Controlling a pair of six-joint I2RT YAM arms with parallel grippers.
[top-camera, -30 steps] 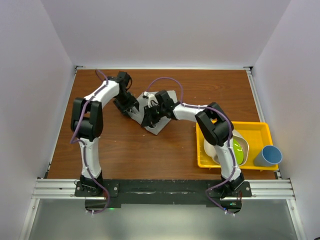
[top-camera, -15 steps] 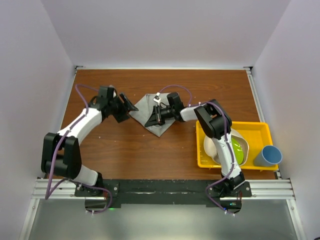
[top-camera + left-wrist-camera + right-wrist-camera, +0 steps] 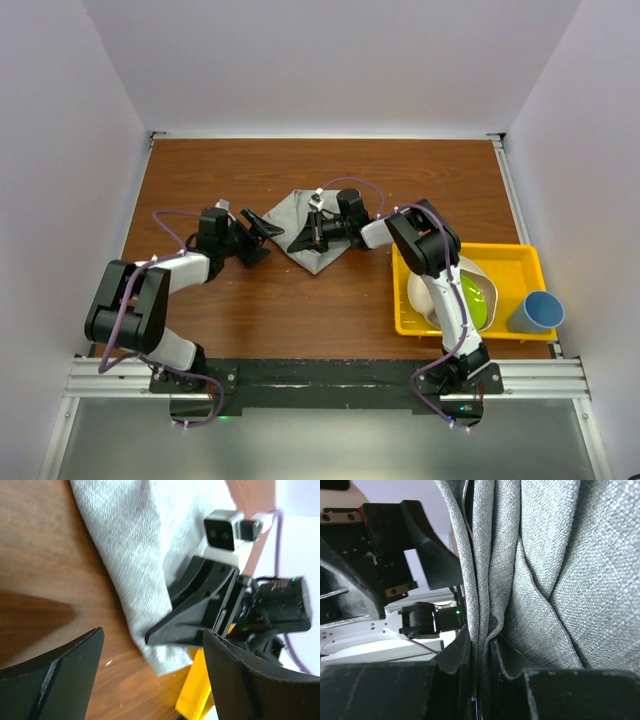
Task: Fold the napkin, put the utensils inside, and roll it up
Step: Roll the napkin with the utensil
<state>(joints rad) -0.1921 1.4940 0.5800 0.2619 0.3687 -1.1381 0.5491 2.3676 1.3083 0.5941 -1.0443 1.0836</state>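
The light grey napkin (image 3: 303,212) lies folded and bunched at the middle of the table. My right gripper (image 3: 298,243) is shut on its near left edge. In the right wrist view, several cloth layers (image 3: 540,560) run down into the closed jaws of my right gripper (image 3: 481,660). My left gripper (image 3: 261,238) is open and empty, just left of the napkin and pointing at it. In the left wrist view its fingers (image 3: 47,680) frame the napkin (image 3: 135,550) and the right gripper (image 3: 197,617). The spoon is out of view.
A yellow tray (image 3: 520,258) at the right holds a white bowl (image 3: 428,296) with something green in it (image 3: 478,300). A blue cup (image 3: 536,312) stands in the tray's right end. The tray's corner shows in the left wrist view (image 3: 192,700).
My left arm has moved a little way and slightly up, its gripper now open beside the cloth. My right gripper stays clamped on the napkin.
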